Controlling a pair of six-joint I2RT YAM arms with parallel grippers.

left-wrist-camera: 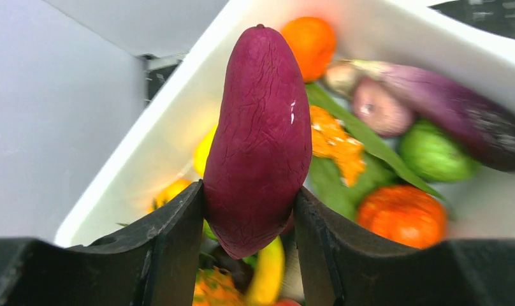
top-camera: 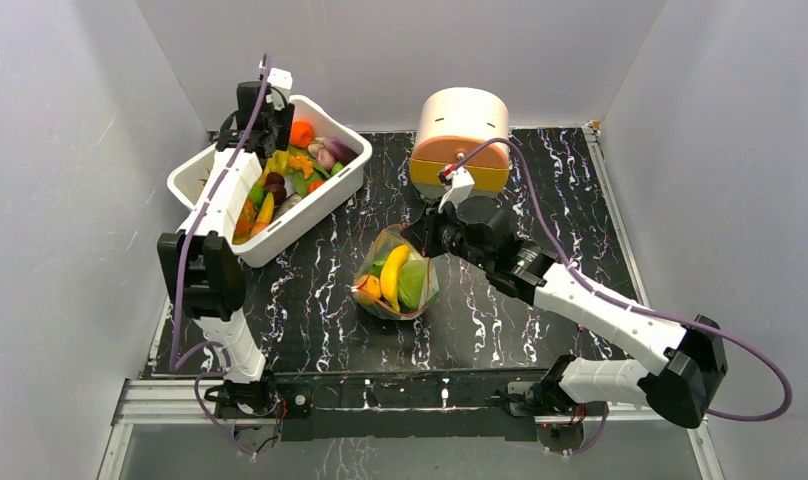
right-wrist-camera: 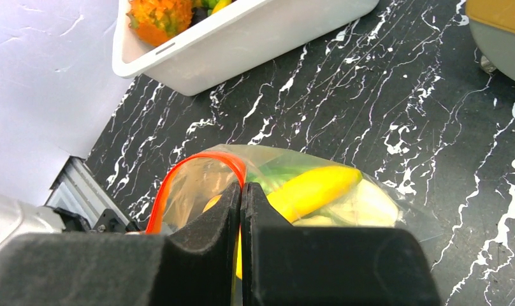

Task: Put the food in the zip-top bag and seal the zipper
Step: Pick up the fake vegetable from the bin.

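Note:
My left gripper [left-wrist-camera: 250, 204] is shut on a dark purple sweet potato [left-wrist-camera: 260, 134] and holds it over the white tub [top-camera: 310, 222] of toy food [top-camera: 300, 160]; from above the gripper [top-camera: 263, 112] sits at the tub's far end. The clear zip-top bag [top-camera: 395, 275] lies mid-table with yellow, green and orange pieces inside. My right gripper [right-wrist-camera: 241, 191] is shut on the bag's mouth edge, on the orange-red zipper [right-wrist-camera: 178, 175], holding the mouth up; it also shows from above [top-camera: 432, 240]. A yellow piece [right-wrist-camera: 312, 188] shows through the plastic.
The round cream-and-orange drawer box [top-camera: 462, 140] stands at the back, just behind my right wrist. The tub's near wall [right-wrist-camera: 242, 38] is beyond the bag. Grey walls close in left, right and behind. The metal rail [top-camera: 380, 395] runs along the table's near edge.

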